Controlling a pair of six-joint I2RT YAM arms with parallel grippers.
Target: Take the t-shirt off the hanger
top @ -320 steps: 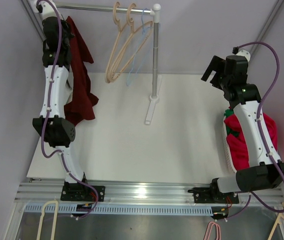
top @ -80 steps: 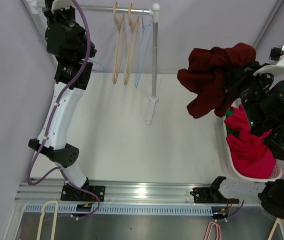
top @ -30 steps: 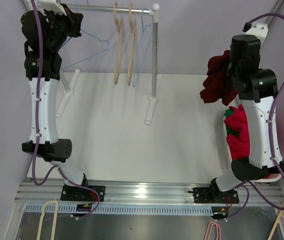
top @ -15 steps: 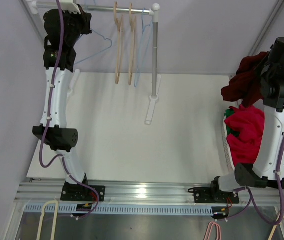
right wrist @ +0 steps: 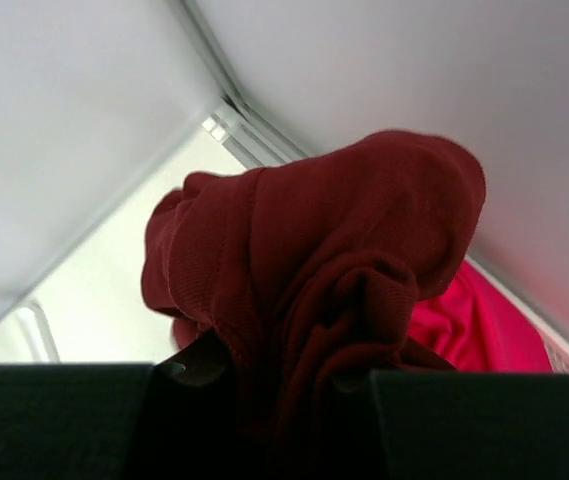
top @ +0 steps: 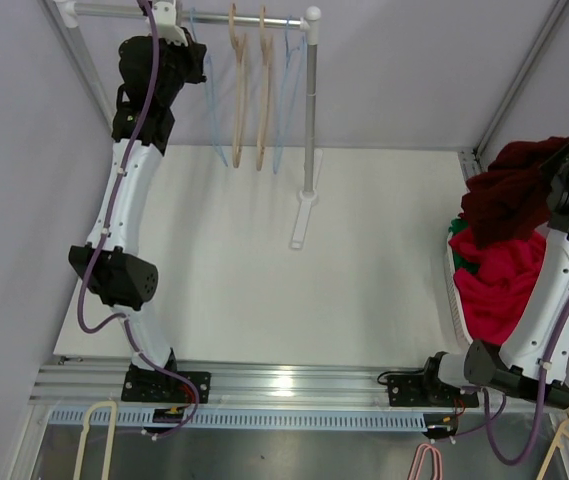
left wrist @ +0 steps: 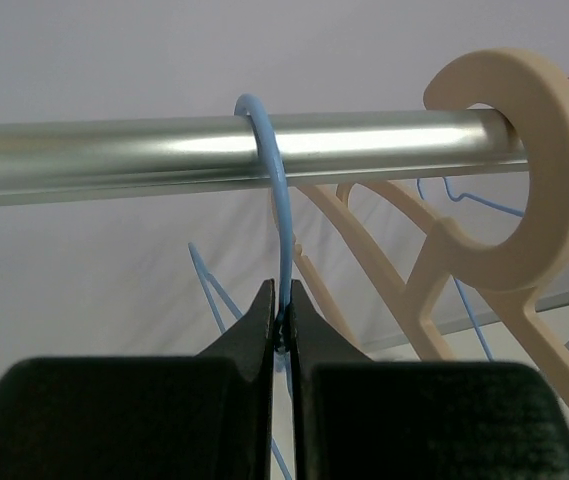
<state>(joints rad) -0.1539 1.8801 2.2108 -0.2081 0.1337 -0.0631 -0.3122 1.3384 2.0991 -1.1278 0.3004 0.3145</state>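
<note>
The t-shirt (top: 509, 190) is a dark red bundle hanging at the far right, above the basket. My right gripper (right wrist: 294, 365) is shut on it, and the bunched cloth (right wrist: 334, 230) fills the gap between the fingers. The bare blue wire hanger (left wrist: 274, 170) is hooked over the metal rail (left wrist: 114, 150). High at the rail's left end, my left gripper (left wrist: 284, 300) is shut on the hanger's neck just below the hook. No cloth is on the hanger.
Two wooden hangers (top: 236, 90) and another blue wire hanger (top: 284, 100) hang on the rail (top: 214, 15), to the right of my left gripper. The rack's post (top: 310, 110) stands mid-table. A white basket (top: 454, 300) of bright red clothes (top: 504, 280) sits at the right edge.
My right arm has swung right with the t-shirt, from beside the basket to over it. My left arm has carried the blue hanger right along the rail, closer to the wooden hangers.
</note>
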